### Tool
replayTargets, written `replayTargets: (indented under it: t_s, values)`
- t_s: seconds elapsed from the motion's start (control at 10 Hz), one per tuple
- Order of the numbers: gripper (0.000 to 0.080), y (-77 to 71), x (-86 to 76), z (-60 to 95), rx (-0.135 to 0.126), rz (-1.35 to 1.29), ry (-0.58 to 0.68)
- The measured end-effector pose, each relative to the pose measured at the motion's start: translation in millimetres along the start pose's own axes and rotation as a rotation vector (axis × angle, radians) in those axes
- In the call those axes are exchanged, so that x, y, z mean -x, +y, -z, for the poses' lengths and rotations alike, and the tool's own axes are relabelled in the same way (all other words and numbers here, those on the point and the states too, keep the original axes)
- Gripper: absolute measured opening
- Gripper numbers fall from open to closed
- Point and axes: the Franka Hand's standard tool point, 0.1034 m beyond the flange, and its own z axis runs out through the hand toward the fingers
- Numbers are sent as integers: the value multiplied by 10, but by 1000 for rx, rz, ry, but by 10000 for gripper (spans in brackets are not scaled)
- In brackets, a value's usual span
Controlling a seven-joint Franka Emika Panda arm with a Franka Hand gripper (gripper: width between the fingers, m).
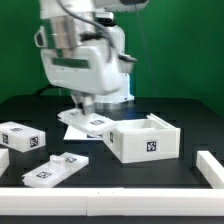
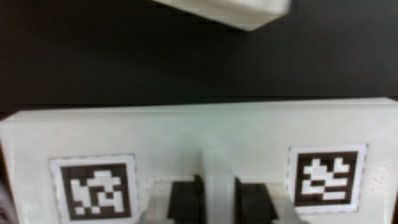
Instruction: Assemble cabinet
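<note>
The cabinet (image 1: 146,141) stands as an open-topped white box on the black table (image 1: 185,108), slightly toward the exterior view's right of centre, with a tag on its near face. Just beside it, on the exterior view's left, a flat white tagged panel (image 1: 88,123) (two tags show in the wrist view) is held up off the table by the gripper (image 1: 85,102). The fingers (image 2: 173,200) stand close together; they pinch the panel's raised rib. Two loose tagged blocks (image 1: 22,137) (image 1: 55,169) lie farther left.
</note>
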Motion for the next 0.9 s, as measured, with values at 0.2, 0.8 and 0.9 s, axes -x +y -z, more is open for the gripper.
replayTargets:
  t_s: [0.2, 0.8, 0.9]
  values:
    - [67, 40, 48, -50, -3, -4, 3]
    - [67, 784, 140, -381, 22, -135, 85]
    - [67, 807, 89, -415, 11, -70, 133]
